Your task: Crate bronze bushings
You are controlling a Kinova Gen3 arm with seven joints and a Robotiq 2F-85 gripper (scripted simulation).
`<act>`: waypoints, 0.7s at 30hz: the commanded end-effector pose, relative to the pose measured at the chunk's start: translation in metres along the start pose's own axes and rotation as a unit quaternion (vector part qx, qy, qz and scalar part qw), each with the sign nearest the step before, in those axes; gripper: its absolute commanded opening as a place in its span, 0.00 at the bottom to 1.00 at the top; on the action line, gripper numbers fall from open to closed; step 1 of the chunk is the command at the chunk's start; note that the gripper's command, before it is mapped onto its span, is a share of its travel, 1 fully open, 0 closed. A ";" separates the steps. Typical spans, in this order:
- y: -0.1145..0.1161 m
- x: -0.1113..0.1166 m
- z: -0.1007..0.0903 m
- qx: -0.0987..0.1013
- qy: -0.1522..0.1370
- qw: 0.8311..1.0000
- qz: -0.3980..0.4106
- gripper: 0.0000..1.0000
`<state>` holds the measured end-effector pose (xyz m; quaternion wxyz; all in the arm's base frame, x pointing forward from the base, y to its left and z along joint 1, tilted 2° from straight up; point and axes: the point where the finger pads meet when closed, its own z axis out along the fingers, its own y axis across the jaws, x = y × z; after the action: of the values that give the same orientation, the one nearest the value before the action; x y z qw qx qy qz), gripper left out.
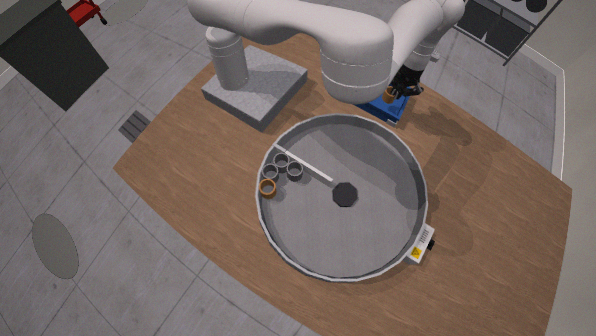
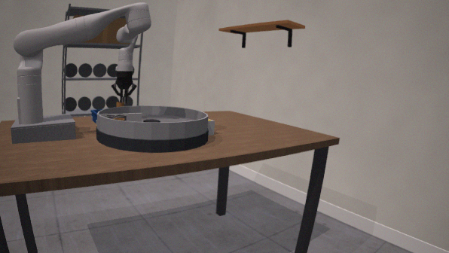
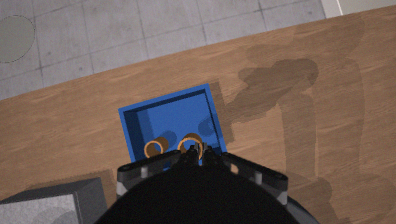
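My gripper (image 1: 395, 93) (image 2: 122, 101) (image 3: 200, 148) is shut on the wall of a bronze bushing (image 1: 388, 95) (image 2: 120, 104) (image 3: 191, 137), which hangs over the blue crate (image 1: 387, 111) (image 2: 94, 116) (image 3: 175, 112). Another bronze bushing (image 3: 163, 143) lies inside the crate, left of the held one in the wrist view. On the turning table (image 1: 345, 245) (image 2: 151, 129), one bronze bushing (image 1: 268, 195) (image 2: 120, 118) stands by the rim at the left. Beside it are three steel bushings, (image 1: 281, 154) (image 1: 264, 173) (image 1: 295, 178) grouped near the pale bar. The arm partly hides the crate in the top view.
The pale bar (image 1: 310, 167) runs from the turning table's raised rim toward its dark hub (image 1: 345, 195). A white box (image 1: 421, 245) with a warning label sits at the rim's outside. The grey robot base (image 1: 272, 90) (image 2: 43, 129) (image 3: 40, 212) stands near the crate.
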<state>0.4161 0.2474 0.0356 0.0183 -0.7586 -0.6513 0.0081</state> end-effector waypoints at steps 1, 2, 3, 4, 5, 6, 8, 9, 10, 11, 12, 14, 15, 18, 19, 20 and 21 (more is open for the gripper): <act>-0.001 0.001 0.004 0.000 0.001 1.000 0.001 0.00; -0.001 0.001 0.004 0.000 0.001 1.000 0.001 0.00; -0.001 0.001 0.004 0.000 0.001 1.000 0.001 0.00; -0.001 0.001 0.004 0.000 0.001 1.000 0.001 0.00; -0.001 0.001 0.004 0.000 0.001 1.000 0.001 0.00; -0.001 0.001 0.004 0.000 0.001 1.000 0.001 0.00; -0.001 0.001 0.004 0.000 0.001 1.000 0.001 0.00; -0.001 0.001 0.004 0.000 0.001 1.000 0.001 0.00; -0.001 0.001 0.004 0.000 0.001 1.000 0.001 0.00; -0.001 0.001 0.004 0.000 0.001 1.000 0.001 0.00; 0.000 0.000 0.004 0.001 0.000 1.000 0.000 0.00; 0.000 0.000 0.007 0.001 0.000 1.000 0.000 0.00; 0.000 0.000 0.009 0.000 0.000 1.000 0.000 0.00; 0.000 0.000 0.011 0.000 0.000 1.000 0.000 0.00; 0.000 0.000 0.011 0.000 0.000 1.000 0.000 0.00; 0.000 0.000 0.011 0.000 0.000 1.000 0.000 0.00; 0.000 0.000 0.011 0.000 0.000 1.000 0.000 0.00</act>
<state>0.4157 0.2466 0.0267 0.0187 -0.7579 -0.6521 0.0097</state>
